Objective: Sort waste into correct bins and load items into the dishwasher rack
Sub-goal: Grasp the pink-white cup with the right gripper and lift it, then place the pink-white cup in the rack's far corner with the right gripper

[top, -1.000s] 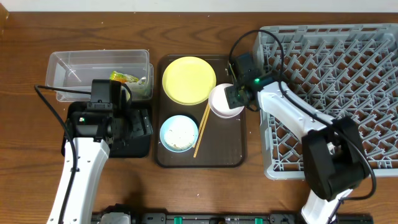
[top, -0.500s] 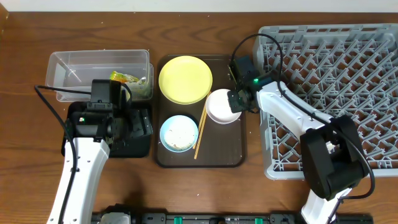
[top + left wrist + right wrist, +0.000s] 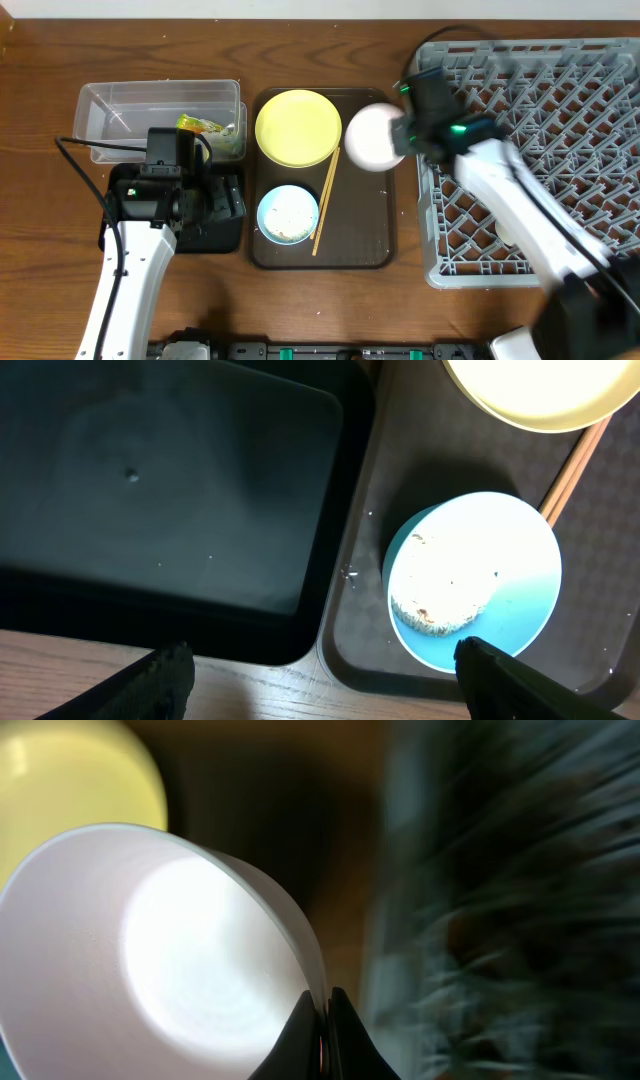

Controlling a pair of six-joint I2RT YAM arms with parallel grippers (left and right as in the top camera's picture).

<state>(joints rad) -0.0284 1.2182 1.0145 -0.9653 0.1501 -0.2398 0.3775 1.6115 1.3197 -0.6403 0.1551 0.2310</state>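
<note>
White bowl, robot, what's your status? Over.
Right tool shut on round white bowl, beside grey plastic lattice rack. Left tool open, empty. Nothing in between.

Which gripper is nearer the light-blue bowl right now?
Left. The left gripper hangs open over the black tray's edge, just beside the light-blue bowl. The right gripper pinches the white bowl's rim farther off, by the dishwasher rack.

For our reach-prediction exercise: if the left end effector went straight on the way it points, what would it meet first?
Probably the corner of the shallow black rectangular tray, beside the brown serving tray's rim; depth is unclear.
</note>
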